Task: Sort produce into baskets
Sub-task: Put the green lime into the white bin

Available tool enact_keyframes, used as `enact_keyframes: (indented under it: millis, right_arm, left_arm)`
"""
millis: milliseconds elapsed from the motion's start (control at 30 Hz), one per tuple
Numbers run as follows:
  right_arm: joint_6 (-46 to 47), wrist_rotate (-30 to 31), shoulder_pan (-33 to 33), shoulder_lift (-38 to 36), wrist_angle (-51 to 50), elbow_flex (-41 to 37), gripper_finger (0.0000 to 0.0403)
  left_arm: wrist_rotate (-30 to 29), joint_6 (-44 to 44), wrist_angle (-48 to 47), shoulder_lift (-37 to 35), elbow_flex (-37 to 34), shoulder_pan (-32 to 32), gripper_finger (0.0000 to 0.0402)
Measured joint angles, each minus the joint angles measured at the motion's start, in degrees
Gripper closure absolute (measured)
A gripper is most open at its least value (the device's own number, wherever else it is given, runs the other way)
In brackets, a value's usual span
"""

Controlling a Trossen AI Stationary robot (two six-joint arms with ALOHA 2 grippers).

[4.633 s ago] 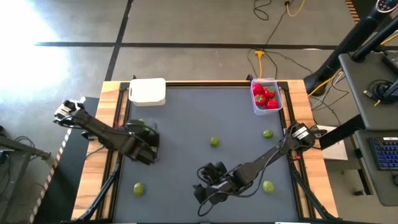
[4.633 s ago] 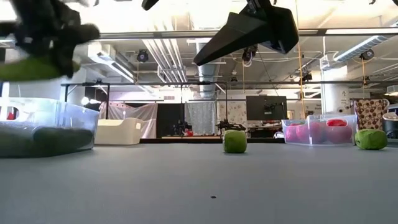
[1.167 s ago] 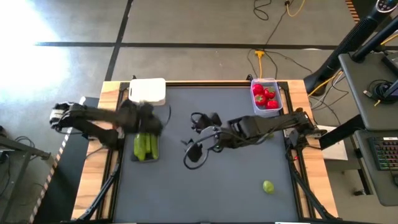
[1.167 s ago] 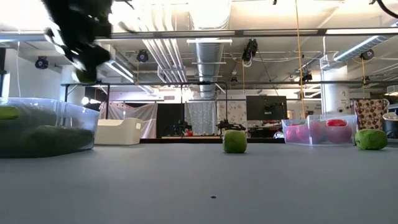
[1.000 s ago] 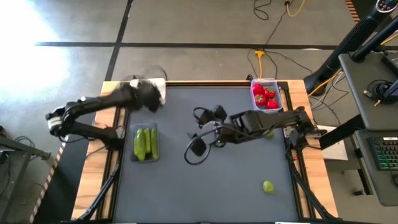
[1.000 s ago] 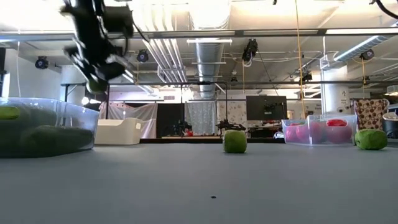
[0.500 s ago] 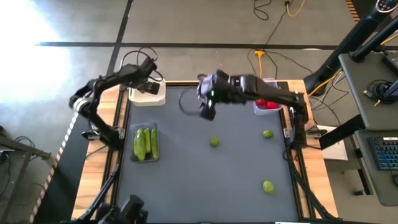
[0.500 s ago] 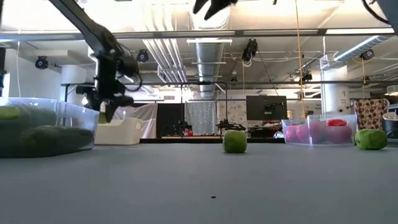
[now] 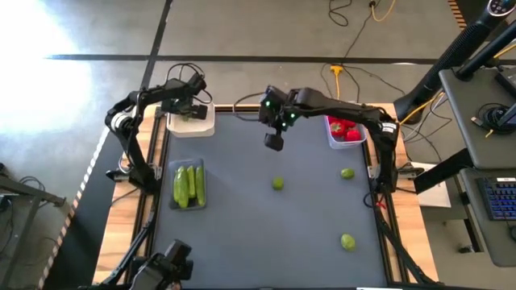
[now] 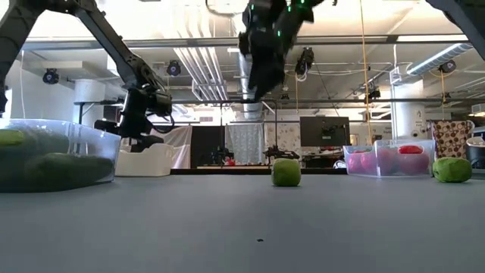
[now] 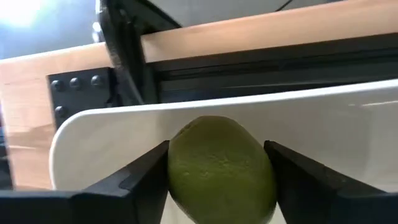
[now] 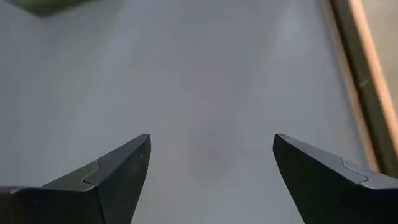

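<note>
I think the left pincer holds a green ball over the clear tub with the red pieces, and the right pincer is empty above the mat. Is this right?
Not quite. The left pincer has the green ball over the white tub, not the clear one, as the high view and left wrist view show. The right pincer is indeed empty above the mat.

Matt grey table (image 9: 266, 225) — wooden rim (image 11: 261, 28)

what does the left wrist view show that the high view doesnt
Only the left wrist view: a yellow-green ball between the left end effector fingers, above the white tub. Only the high view: green pods in their tub, red pieces in the clear tub, three loose balls, the right end effector. Both: the white tub.
</note>
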Motion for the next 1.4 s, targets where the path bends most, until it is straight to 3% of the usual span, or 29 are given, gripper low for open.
enact_keyframes:
  millis: [267,500,700,867,1000,1133,1267,1400]
  right_arm:
    - [6.9,-4.7,1.1,0.1,3.5,-7.0,0.0042]
    - [15.5,-3.3,5.0,0.0,0.8,-6.9,0.0037]
    - [25.4,8.7,12.0,0.0,0.2,-8.6,0.0037]
    - [49.1,15.0,15.3,0.0,0.2,-9.2,0.0037]
    - [64.2,15.5,17.9,0.0,0.2,-10.8,0.0037]
    - [73.0,15.0,20.1,0.0,-0.6,-13.7,0.0037]
    - [78.6,12.1,20.4,0.0,0.4,-18.6,0.0037]
    - [79.2,11.5,20.6,0.0,8.2,-23.8,0.0037]
  left_arm:
    - [-3.0,1.5,-3.5,-2.3,1.2,-0.5,0.0117]
    - [-0.2,2.4,-3.7,-12.7,0.4,-6.5,0.0101]
    - [2.5,2.4,-0.2,-23.2,-4.3,-21.7,0.0100]
    - [2.5,-0.3,6.7,-29.8,-12.4,-38.3,0.0100]
    - [2.4,-6.7,15.4,-33.7,-20.1,-50.4,0.0100]
    - [2.9,-6.6,26.0,-36.9,-26.5,-62.2,0.0101]
    - [2.9,-7.3,32.2,-38.1,-30.0,-71.4,0.0107]
    - [-1.2,-11.7,32.7,-38.2,-30.7,-76.7,0.0115]
